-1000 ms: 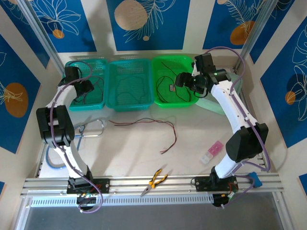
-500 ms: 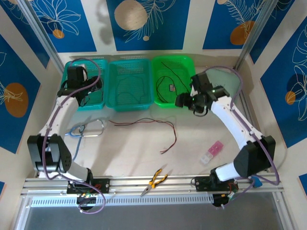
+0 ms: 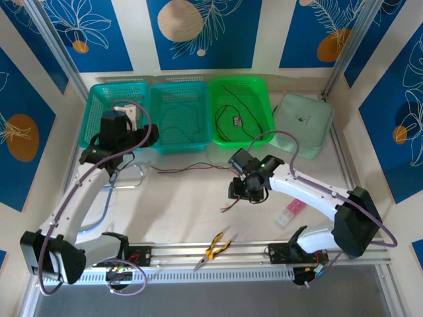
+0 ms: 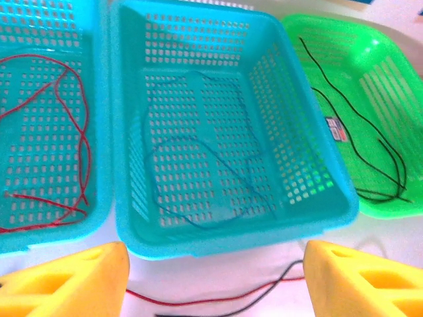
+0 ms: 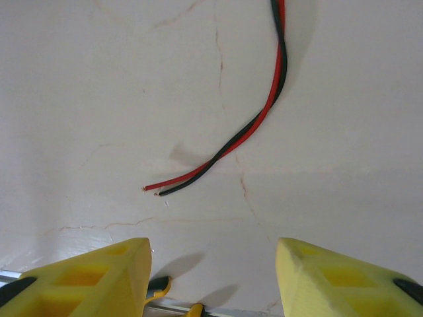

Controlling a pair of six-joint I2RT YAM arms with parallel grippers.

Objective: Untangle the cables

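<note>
Red and black strands, the twisted cable pair [image 3: 198,169], are seen from above on the table [image 3: 185,211] near the baskets [image 3: 178,150]; the right gripper [image 3: 239,191], earlier at the green basket [image 3: 261,99], is now lowered over its free end. Left wrist: the left gripper [image 4: 215,271] is spread wide, empty, before binned cables [image 4: 76,119]. Right wrist: jaws are parted, nothing held.
</note>
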